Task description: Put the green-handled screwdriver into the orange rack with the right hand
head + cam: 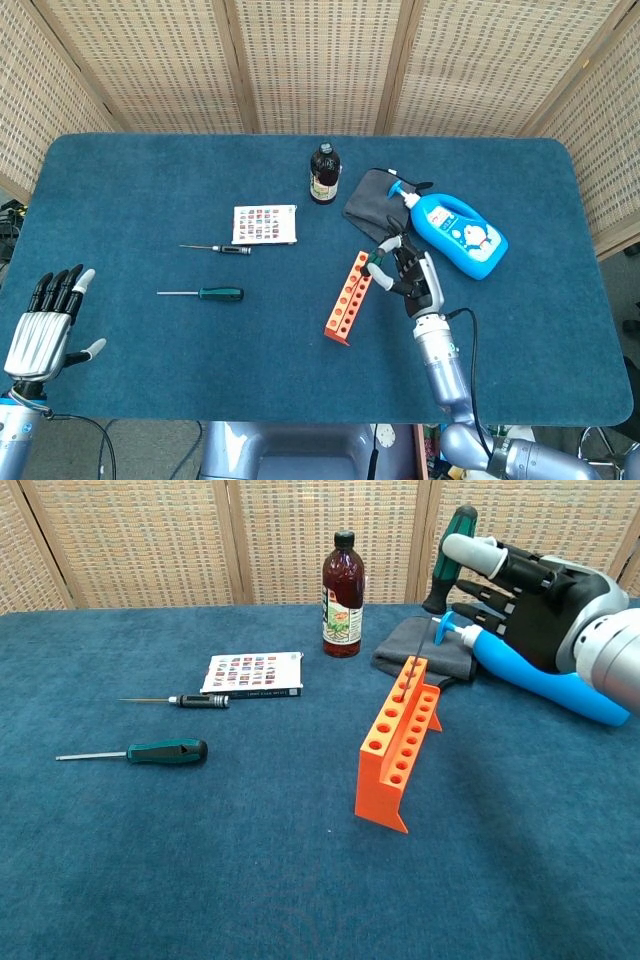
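Observation:
My right hand (408, 279) (532, 592) grips a green-handled screwdriver (447, 556) by its handle, tilted, above the far end of the orange rack (343, 300) (397, 743). The thin shaft slants down to the rack's farthest holes; I cannot tell how deep it sits. The rack stands upright mid-table with several empty holes. A second green-handled screwdriver (206, 293) (150, 752) lies flat on the left. Only the head view shows my left hand (42, 322), which hangs open at the table's near left edge and holds nothing.
A black-handled small screwdriver (222, 248) (186, 700) lies by a printed card (265, 222) (254, 673). Behind the rack stand a brown bottle (323, 175) (342, 584), a grey cloth (368, 200) (405, 652) and a blue spray bottle (456, 231) (548, 682), close beside my right hand.

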Robot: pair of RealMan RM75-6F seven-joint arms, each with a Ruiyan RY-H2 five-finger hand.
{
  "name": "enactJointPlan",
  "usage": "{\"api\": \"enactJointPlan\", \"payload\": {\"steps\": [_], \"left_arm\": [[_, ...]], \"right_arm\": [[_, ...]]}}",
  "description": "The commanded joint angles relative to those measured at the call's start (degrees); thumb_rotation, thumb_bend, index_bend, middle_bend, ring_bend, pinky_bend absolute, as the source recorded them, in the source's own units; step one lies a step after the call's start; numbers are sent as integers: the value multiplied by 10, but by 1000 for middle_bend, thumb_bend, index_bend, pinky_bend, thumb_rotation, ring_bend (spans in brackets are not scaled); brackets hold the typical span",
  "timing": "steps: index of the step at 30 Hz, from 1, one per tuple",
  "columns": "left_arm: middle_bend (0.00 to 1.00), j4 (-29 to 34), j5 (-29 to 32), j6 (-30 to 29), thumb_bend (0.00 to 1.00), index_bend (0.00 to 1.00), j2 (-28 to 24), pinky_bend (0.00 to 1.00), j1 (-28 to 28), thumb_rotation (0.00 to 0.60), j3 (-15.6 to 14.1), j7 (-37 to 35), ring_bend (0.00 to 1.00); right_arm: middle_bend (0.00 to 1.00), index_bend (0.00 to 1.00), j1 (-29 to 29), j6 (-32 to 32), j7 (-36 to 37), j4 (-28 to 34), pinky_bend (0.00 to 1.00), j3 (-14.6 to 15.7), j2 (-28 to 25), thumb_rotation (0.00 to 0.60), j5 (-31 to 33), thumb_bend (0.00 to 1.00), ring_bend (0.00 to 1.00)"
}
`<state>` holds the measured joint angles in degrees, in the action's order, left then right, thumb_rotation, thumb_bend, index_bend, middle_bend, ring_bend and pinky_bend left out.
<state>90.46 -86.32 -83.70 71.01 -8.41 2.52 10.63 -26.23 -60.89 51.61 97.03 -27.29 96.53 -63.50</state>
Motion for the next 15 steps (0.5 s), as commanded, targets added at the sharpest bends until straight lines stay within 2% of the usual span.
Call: {"api": "enactJointPlan", "payload": {"steps": [1, 15], "left_arm": [[0, 0, 0, 1, 0, 0, 0, 0, 0, 600, 0, 0, 0], [0, 0, -2, 1, 0, 0, 1, 0, -1, 600, -2, 2, 0]], "right_arm": [[56, 646, 1, 1, 3, -4, 0, 3, 3, 600, -4, 221, 0], [56, 646, -1, 1, 26, -34, 0, 13, 22, 600, -26, 220, 0]]}}
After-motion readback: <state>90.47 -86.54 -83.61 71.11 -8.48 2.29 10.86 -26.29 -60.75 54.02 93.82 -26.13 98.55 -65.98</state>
